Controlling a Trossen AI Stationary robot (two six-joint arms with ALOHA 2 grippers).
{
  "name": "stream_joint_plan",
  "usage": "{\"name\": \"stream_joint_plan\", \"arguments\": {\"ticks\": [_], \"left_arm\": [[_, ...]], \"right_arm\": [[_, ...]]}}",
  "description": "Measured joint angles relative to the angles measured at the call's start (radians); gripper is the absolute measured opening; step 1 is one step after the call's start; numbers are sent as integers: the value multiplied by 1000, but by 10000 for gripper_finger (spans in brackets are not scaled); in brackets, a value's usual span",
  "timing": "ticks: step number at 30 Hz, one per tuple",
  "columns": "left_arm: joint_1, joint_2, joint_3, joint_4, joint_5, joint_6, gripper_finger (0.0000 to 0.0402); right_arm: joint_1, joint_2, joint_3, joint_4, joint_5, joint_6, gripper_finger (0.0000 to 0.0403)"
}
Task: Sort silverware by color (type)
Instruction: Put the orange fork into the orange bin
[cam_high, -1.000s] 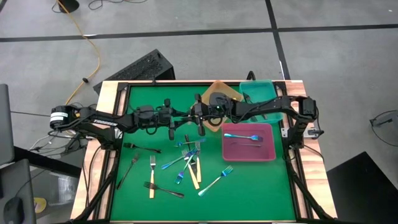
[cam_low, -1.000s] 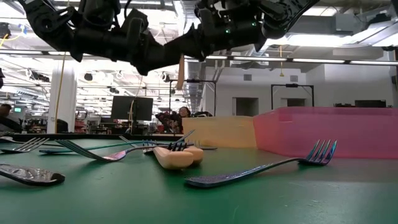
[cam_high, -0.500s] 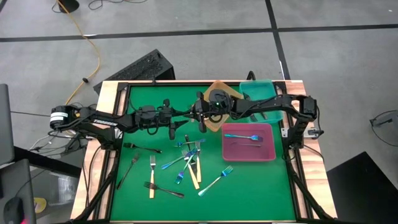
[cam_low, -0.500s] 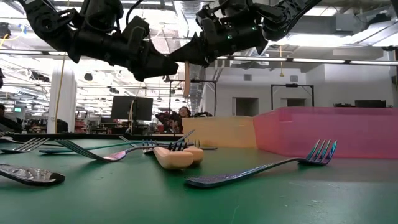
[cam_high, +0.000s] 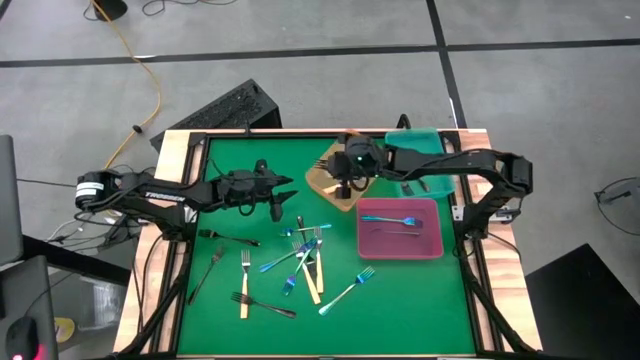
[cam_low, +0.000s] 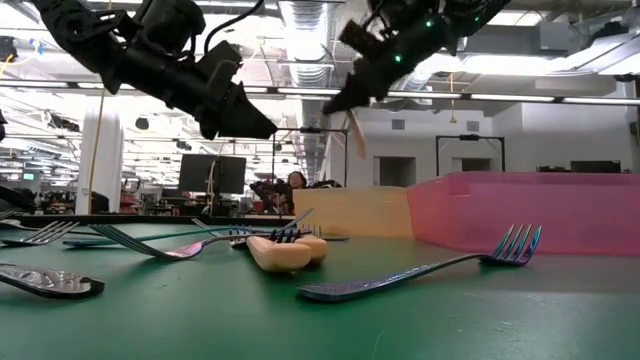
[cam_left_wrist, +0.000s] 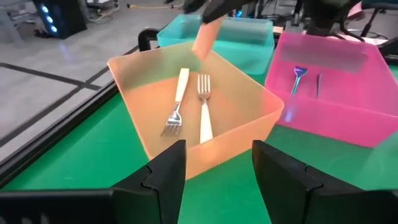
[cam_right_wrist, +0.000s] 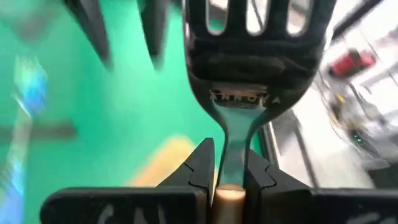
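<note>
Silverware is split up: you have one cream-handled fork (cam_right_wrist: 231, 118) pinched in your right claw (cam_high: 343, 186), hanging above the orange tray (cam_left_wrist: 155, 140), where two more cream-handled forks (cam_left_wrist: 204, 109) already lie. Your left claw (cam_high: 283, 196) hovers over the green desk (cam_high: 400, 290) just beside that tray, fingers (cam_left_wrist: 163, 171) partly open and holding nothing. Two forks sit in the pink tray (cam_high: 400, 245), and the rest lie in the teal tray and scattered on the desk (cam_high: 300, 262).

1. Orange tray (cam_left_wrist: 242, 124), pink tray (cam_left_wrist: 348, 99), teal tray (cam_left_wrist: 249, 34) — translucent, smooth plastic.
2. Table surface (cam_high: 400, 290) — matt green; its border (cam_high: 180, 150) looks like pale wood.
3. Blue-teal fork (cam_low: 420, 270): glossy, iridescent metal.
4. Cream-handled forks (cam_left_wrist: 186, 102): smooth handles, silvery tines.
</note>
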Motion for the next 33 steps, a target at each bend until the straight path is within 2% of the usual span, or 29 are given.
{"name": "stream_joint_plan", "arguments": {"ticks": [5,10,17,22,33], "left_arm": [[0,0,0,-7,-1,0,167],[0,0,0,-13,-1,-2,167],[0,0,0,-19,-1,-18,167],[0,0,0,-19,-1,-19,167],[0,0,0,-18,-1,-19,167]], "right_arm": [[-8,37,0,-120,89,-101,59],[12,100,0,-155,241,-177,59],[14,186,-1,-191,313,-234,59],[8,209,0,-229,315,-235,59],[-40,207,0,-306,220,-359,59]]}}
